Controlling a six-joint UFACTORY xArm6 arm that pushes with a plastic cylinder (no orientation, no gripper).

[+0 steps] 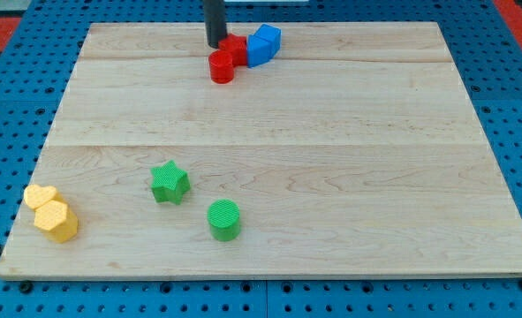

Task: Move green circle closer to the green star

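Nearest the view's bottom: green circle (224, 219), a short upright cylinder on the wooden counter (349, 177), left of centre. Green star (169, 183) sits just up and to the view's left of it, near but not touching, a clear gap between them. Far left, near the counter's bottom-left corner: two yellow blocks touching each other, a yellow hexagon (57, 221) and a yellow heart-like block (40, 196) just above it. Mid counter bare wood. Far end, at the view's top, a tight cluster: red cylinder (222, 67), a second red block (235, 49) behind it, shape unclear, and a blue block (263, 46) touching on the right. My tip (216, 44) stands at the cluster's left, against the rear red block, well apart from both green blocks. No claw on this rod, so no claw state to tell.
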